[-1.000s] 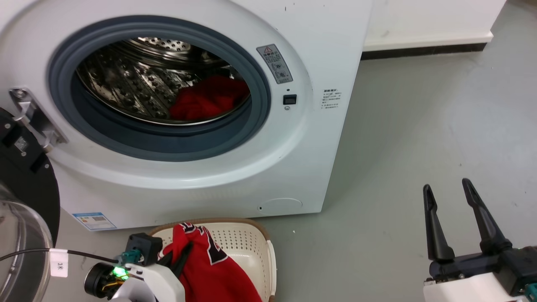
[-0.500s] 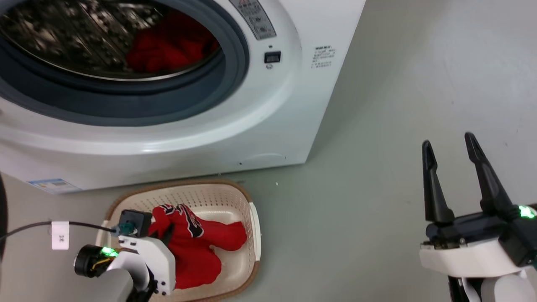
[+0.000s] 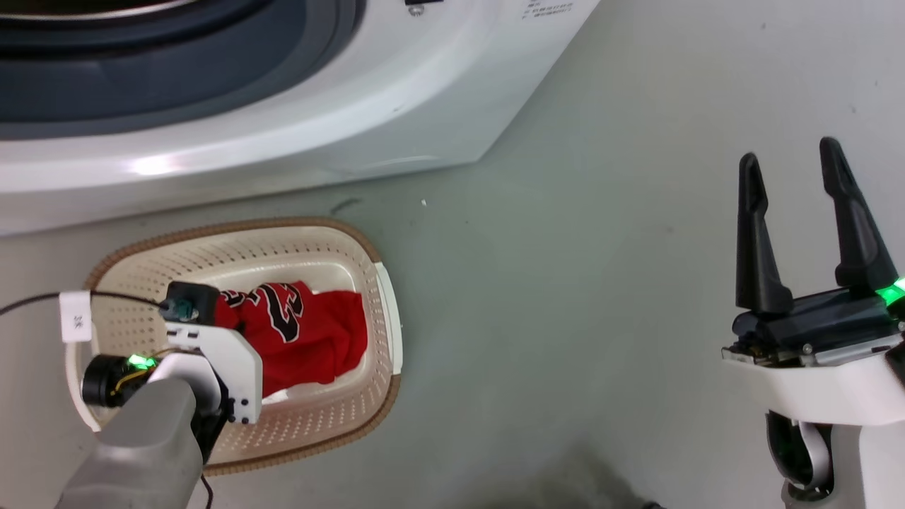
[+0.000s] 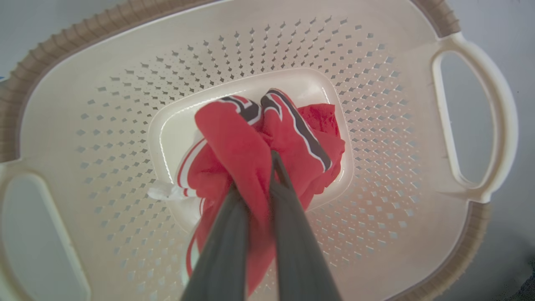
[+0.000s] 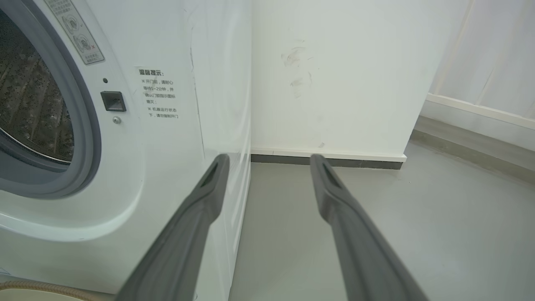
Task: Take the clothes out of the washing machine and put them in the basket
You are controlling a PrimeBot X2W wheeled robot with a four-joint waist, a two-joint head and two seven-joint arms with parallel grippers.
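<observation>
A red jersey [image 3: 318, 339] with black white-edged lettering lies bunched on the bottom of the cream basket [image 3: 353, 240], which stands on the floor in front of the washing machine [image 3: 283, 127]. My left arm reaches down into the basket. In the left wrist view my left gripper [image 4: 255, 175] is shut on a fold of the jersey [image 4: 238, 129], low over the basket's floor [image 4: 376, 104]. My right gripper [image 3: 790, 152] hangs open over bare floor to the right, holding nothing. In the right wrist view the right gripper [image 5: 269, 161] points at the washing machine's corner [image 5: 167, 138], with the steel drum [image 5: 29, 108] at the left edge.
Grey floor [image 3: 565, 283] stretches between the basket and my right arm. A thin black cable with a white tag [image 3: 75, 316] crosses the basket's left rim. A white wall with a dark skirting [image 5: 326, 159] stands behind the washer.
The head camera has tilted down, so the washer's opening has slid off the top. My left gripper has lowered the jersey from above the rim onto the basket's bottom. The right gripper stays open.
</observation>
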